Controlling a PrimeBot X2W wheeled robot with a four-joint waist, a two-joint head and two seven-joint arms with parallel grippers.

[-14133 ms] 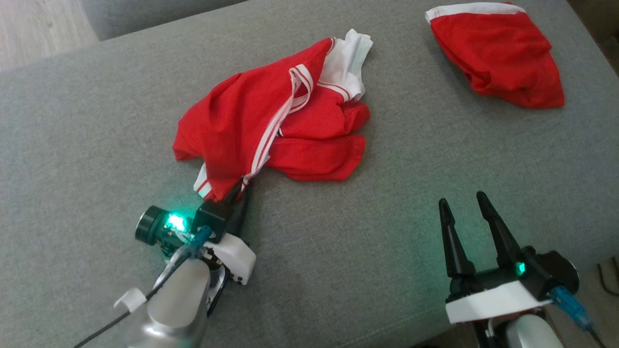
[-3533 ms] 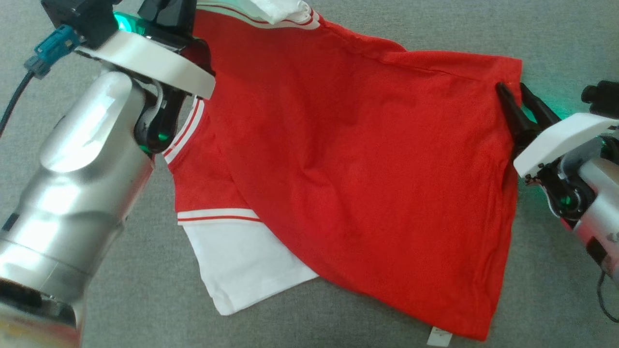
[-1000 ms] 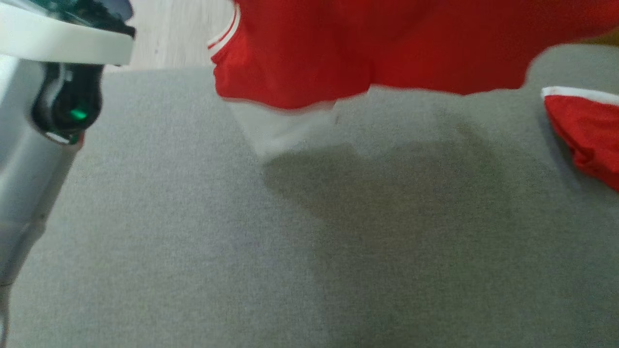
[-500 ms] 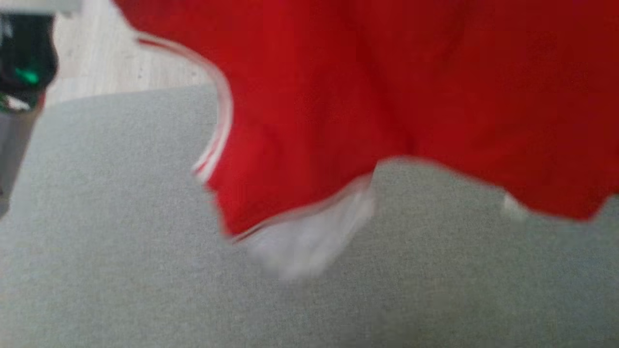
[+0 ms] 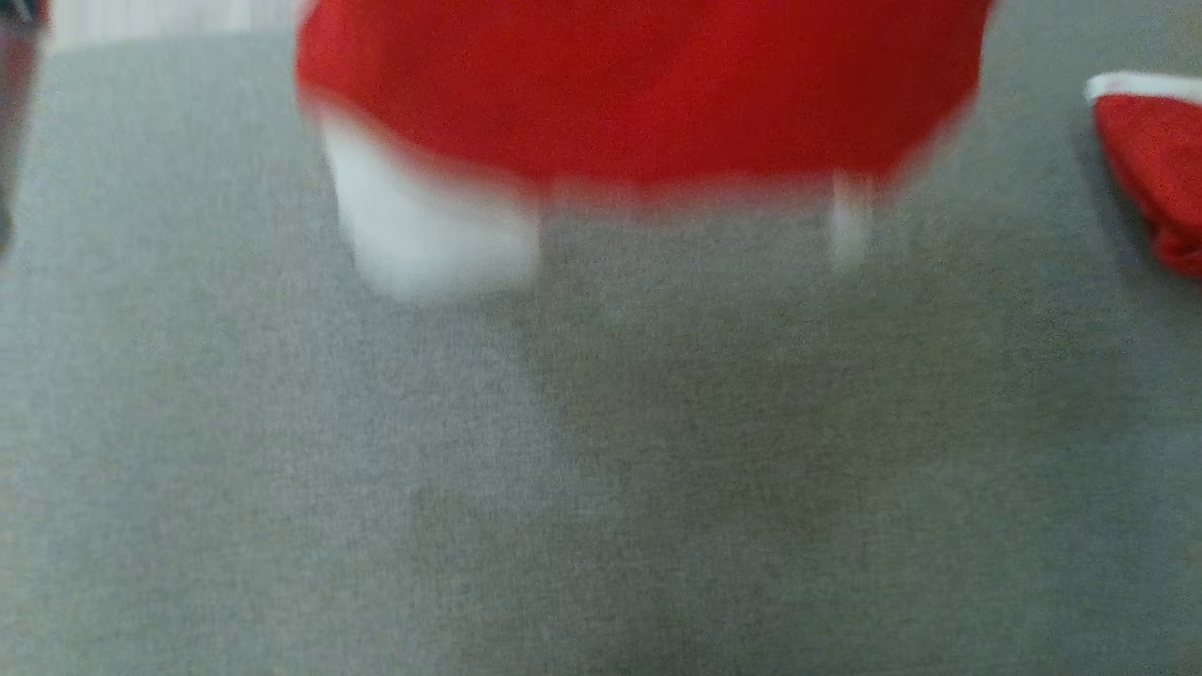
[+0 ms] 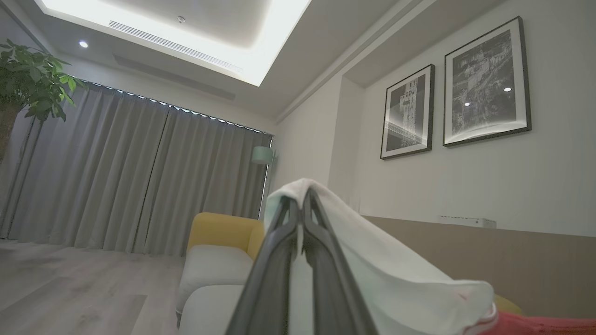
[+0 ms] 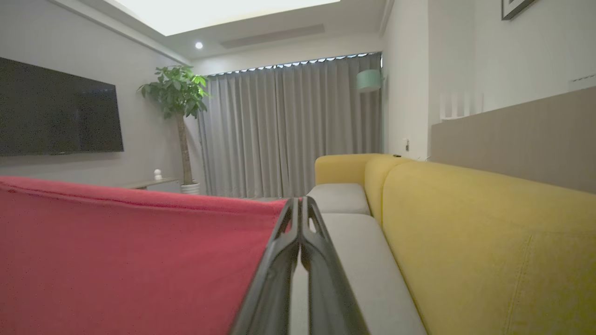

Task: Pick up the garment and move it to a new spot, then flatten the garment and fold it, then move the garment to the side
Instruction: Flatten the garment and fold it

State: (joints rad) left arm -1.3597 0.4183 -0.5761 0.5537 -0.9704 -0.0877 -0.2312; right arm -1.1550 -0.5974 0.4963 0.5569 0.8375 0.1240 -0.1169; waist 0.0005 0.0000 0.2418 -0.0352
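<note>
Head view: I see the red shirt [image 5: 639, 103] hanging, blurred, above the grey cushion [image 5: 601, 469], and a second red garment [image 5: 1150, 169] lying at the right edge.

Left wrist view: my left gripper [image 6: 301, 197] is clenched on the shirt's white cloth [image 6: 372, 260].

Right wrist view: my right gripper [image 7: 300, 207] pinches the shirt's red edge.

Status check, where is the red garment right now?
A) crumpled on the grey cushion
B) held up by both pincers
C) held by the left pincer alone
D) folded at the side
B: the garment hangs over the grey cushion, with the left pincer shut on its white part and the right pincer shut on its red edge.
</note>
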